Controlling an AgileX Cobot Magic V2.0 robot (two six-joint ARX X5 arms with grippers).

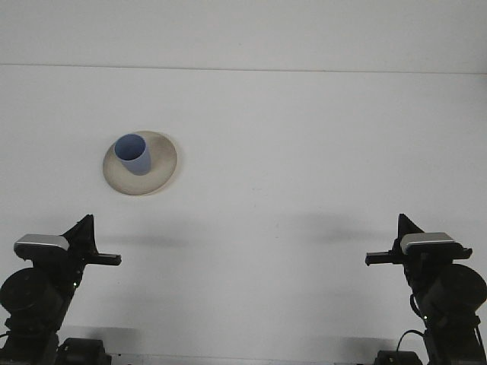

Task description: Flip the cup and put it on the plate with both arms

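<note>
Two black robot arms sit folded at the near edge of a plain white worktop (304,152), the left end effector (109,259) at the lower left and the right end effector (375,259) at the lower right, each pointing inward toward the centre and holding nothing; whether either one's tips are parted or pressed together cannot be told from this front view, since each shows only as a thin dark bar. Well beyond the left arm, on the left half of the worktop, a small pale-blue, smooth-walled cup (134,154) stands mouth-up on a round cream-coloured plate (161,169), set toward the plate's far-left portion and well apart from both arms. The task appears to be only just starting, though the cup already rests upright on the plate. Should it need handling, the cup looks light and thin-walled, probably plastic or paper, so it would likely tip or slide under a sideways nudge and could deform if squeezed hard; the safest hold seems to be across the side wall a little below the rim, with gentle pressure. The far part of the worktop runs back to a faint horizontal seam.
</note>
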